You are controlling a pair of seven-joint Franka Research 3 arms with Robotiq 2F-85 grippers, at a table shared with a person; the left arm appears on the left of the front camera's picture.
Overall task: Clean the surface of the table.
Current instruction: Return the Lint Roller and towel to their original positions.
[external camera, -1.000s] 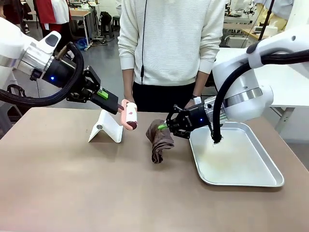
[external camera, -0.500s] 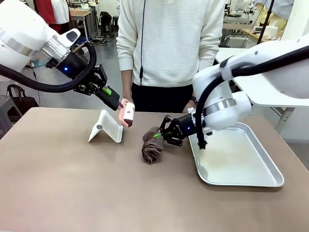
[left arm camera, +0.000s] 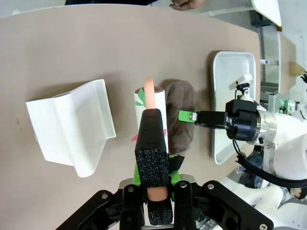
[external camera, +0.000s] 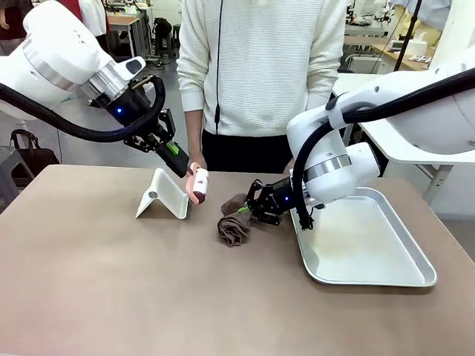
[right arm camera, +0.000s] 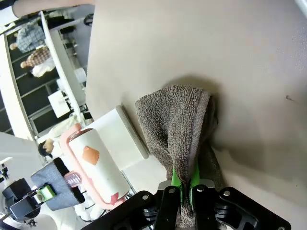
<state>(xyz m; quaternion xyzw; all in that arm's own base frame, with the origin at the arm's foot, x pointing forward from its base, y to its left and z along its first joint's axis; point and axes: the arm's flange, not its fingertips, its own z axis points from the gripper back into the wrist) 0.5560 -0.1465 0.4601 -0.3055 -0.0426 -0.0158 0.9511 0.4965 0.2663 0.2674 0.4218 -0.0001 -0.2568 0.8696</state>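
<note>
The tan-brown table (external camera: 111, 282) spreads across the front view. Above it, just right of a white folded stand (external camera: 165, 194), hangs a lint roller (external camera: 199, 184) with a pink handle, and my left gripper (external camera: 178, 161) is shut on that handle. The left wrist view has the roller (left arm camera: 159, 103) between my fingers (left arm camera: 151, 143), over the table (left arm camera: 72, 48). My right gripper (external camera: 249, 210) is shut on a crumpled brown cloth (external camera: 234, 222) lying on the table. In the right wrist view the cloth (right arm camera: 177, 124) bunches out from my gripper (right arm camera: 184, 191), and the roller (right arm camera: 93, 160) is beyond it.
A shallow silver tray (external camera: 364, 237) lies on the table's right side, close behind my right wrist. A person in a white sweater (external camera: 260, 67) stands at the far edge, behind the roller and cloth. The near half of the table is open tan surface.
My right gripper has moved down, still shut on the brown cloth. My left arm has swung down and steeper, with the roller now tilted down beside the white stand.
</note>
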